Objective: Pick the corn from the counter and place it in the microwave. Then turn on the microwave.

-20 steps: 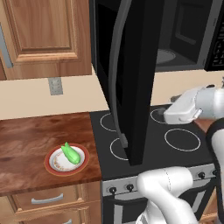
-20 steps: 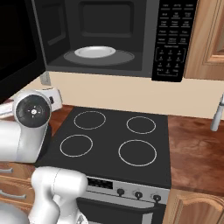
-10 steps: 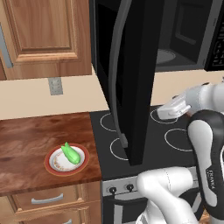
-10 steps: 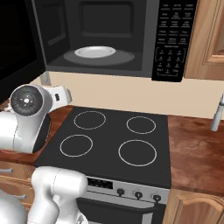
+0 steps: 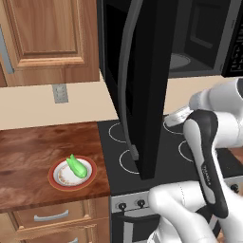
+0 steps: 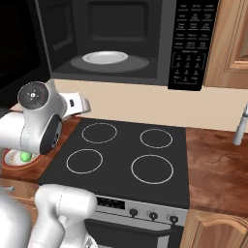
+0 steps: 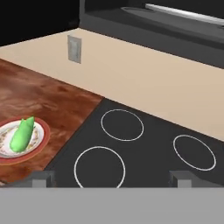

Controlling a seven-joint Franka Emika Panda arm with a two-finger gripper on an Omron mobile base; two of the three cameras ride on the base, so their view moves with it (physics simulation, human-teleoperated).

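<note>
Swinging round over the stove (image 6: 126, 155), the arm has turned its hand away from the microwave (image 6: 111, 43) and toward the worktop (image 5: 33, 156) on the stove's left side; a second ago the hand pointed off to the other side, and now its camera looks across the burners at the plate (image 7: 37, 146). Nothing else has shifted: the corn (image 5: 76, 166) lies on the plate, on the worktop just left of the stove, pointed tip toward the wall. The microwave door (image 5: 142, 80) hangs wide open above the stove's left edge, and the glass tray inside holds a white plate. The fingers (image 7: 43, 178) are spread fully apart and hold nothing. I judge this the start of the reach for the corn; pick-up, placing and switching on are all still to do, and the open door stands close to the arm's path.
</note>
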